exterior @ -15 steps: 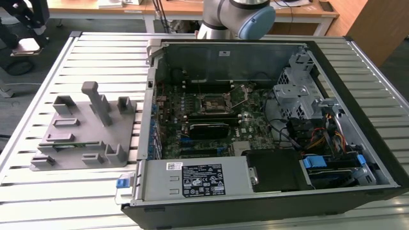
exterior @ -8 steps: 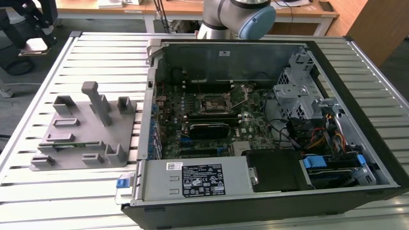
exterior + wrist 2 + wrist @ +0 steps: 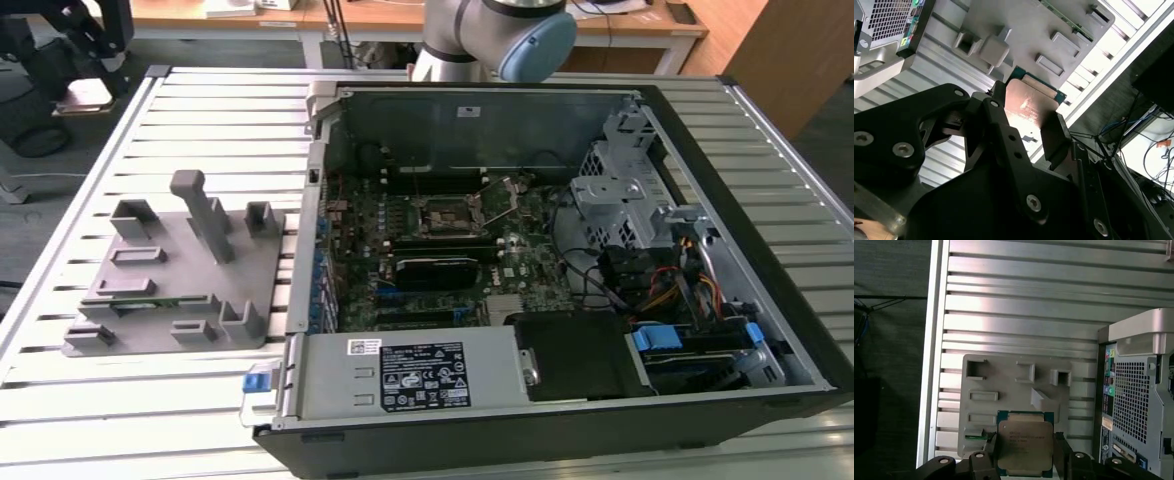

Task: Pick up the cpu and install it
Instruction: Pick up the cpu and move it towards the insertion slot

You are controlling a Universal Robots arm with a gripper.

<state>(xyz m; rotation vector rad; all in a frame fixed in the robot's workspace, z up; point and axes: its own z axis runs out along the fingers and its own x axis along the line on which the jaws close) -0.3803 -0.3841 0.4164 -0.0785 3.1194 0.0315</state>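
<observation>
Chip point(image 3: 1025, 442) pinched in the claw point(image 3: 1025, 456), one dark finger point(image 3: 1060, 450) on each side edge. Claw shut only as far as the chip's width, nothing else in it. Held by the edges, likely to leave the pale metal top bare and put no push on the flat faces. Held flat too, probably to sit level in a seat. In both wrist views, up in the air over the grey holder point(image 3: 1014, 390) and well apart from it.

Holder flat on the ribbed tabletop point(image 3: 1019, 315), just beside the open computer box point(image 3: 747, 330). Many small pockets and posts on it, most likely to hold each part in a known spot. Thin green memory strip point(image 3: 973, 436) lying in a slot near the holder's edge.

Inside the box, in the exterior view, a square socket point(image 3: 445, 213) in the middle of the green board point(image 3: 527, 255), with what looks like a thin lever point(image 3: 507, 200) tilted up beside it. Tall box walls all round, plus a metal cage point(image 3: 621, 185) and a bunch of wires point(image 3: 654, 290) on the exterior view's right. Judged a tight spot: walls and lever in the way of any low sideways path to the socket.
</observation>
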